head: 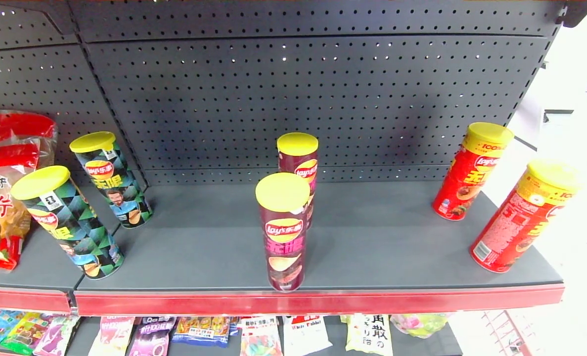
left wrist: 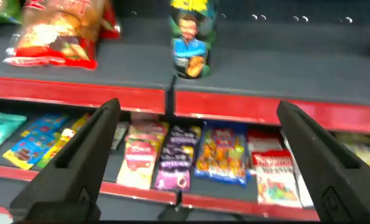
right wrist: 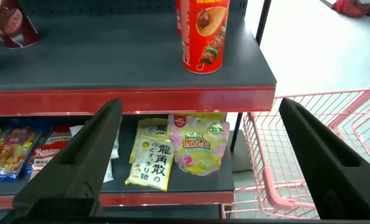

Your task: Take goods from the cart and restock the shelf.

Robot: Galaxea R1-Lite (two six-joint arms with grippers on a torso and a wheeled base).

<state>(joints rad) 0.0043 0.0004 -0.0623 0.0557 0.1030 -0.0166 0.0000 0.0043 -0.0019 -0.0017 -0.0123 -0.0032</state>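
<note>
On the dark shelf stand two maroon chip cans in the middle, two green-black cans at the left and two red cans at the right. My left gripper is open below the shelf's red front edge, facing a green-black can. My right gripper is open too, in front of the shelf end where a red can stands. The pink cart sits beside the shelf. Nothing is between either gripper's fingers.
Red snack bags lie at the shelf's far left. The lower shelf holds several candy and snack packets, with yellow and green packets near its right end. The pegboard back panel closes the rear.
</note>
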